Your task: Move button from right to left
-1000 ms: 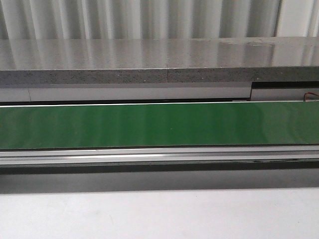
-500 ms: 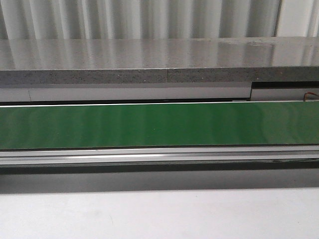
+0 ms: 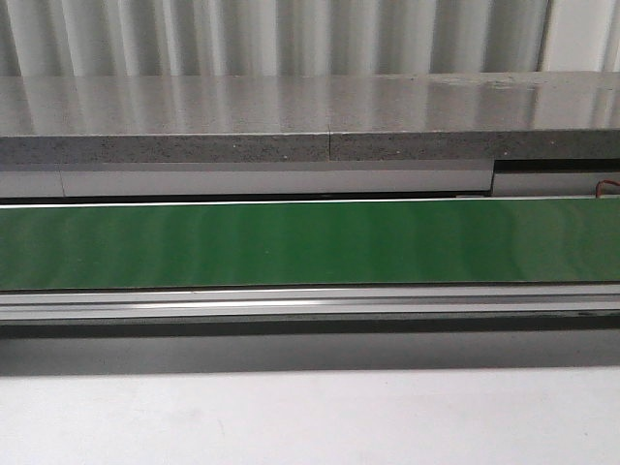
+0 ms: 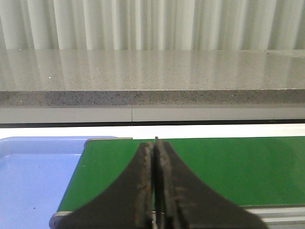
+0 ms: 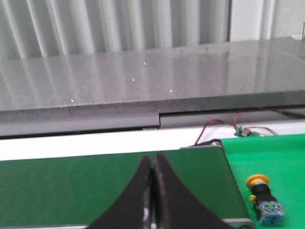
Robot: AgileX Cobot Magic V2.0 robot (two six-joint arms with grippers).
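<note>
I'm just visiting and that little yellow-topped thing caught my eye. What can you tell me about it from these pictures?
It is the button, seen only in the right wrist view. It has a round yellow-orange cap on top, a black collar under it, and a blue-grey blocky body at the bottom that looks like plastic. It lies tilted on a bright green surface, just beyond the end of the darker green belt. Nothing grips or touches it; the right gripper is shut and apart from it.

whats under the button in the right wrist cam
The button sits on a bright green surface just past the end of the darker green conveyor belt. Its blocky body hides the patch directly beneath it, so nothing more shows there.
</note>
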